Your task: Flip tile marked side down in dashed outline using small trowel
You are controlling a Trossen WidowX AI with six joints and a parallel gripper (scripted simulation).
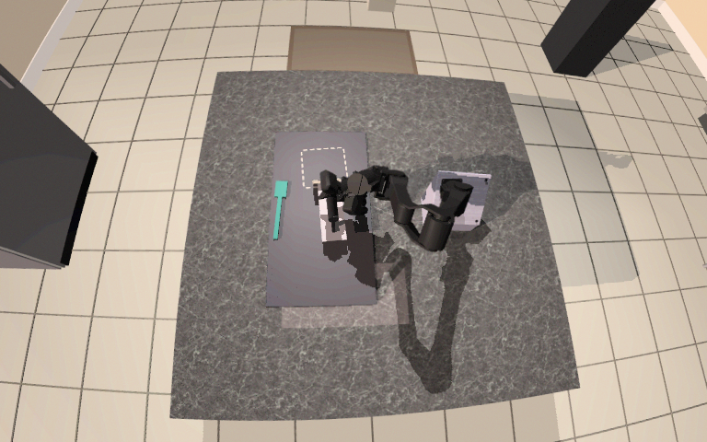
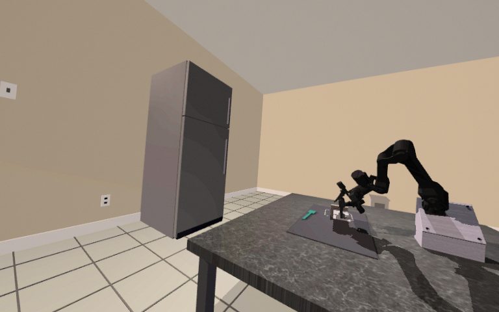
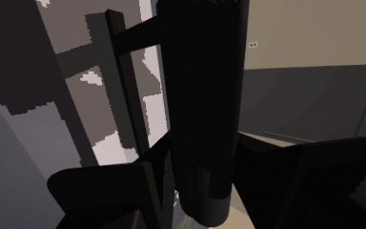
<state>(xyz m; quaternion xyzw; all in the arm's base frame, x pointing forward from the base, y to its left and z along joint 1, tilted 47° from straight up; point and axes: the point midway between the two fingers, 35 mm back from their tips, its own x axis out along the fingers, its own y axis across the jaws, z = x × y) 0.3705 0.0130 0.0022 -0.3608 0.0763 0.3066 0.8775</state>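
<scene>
My gripper (image 1: 338, 190) (image 3: 193, 130) is shut on the trowel's thick black handle. The trowel's long pale blade (image 1: 334, 234) (image 3: 156, 112) is low over the middle of the mat (image 1: 299, 276) (image 2: 307, 229). The tile (image 2: 334, 208) seems steeply tilted at the blade's far end; its tan side and rim show partly, behind the trowel. From above the tile is mostly hidden by the gripper and tool. Its marked side cannot be made out. The dashed outline (image 1: 323, 148) is just beyond the gripper, its near edge partly covered.
A teal spatula-like tool (image 1: 278, 214) (image 2: 308, 214) lies at the mat's left side. The arm's pale base block (image 1: 480, 200) (image 2: 450, 235) stands on the table (image 1: 245, 359) (image 2: 257, 246) right of the mat. A dark fridge (image 2: 204, 158) stands beyond the table.
</scene>
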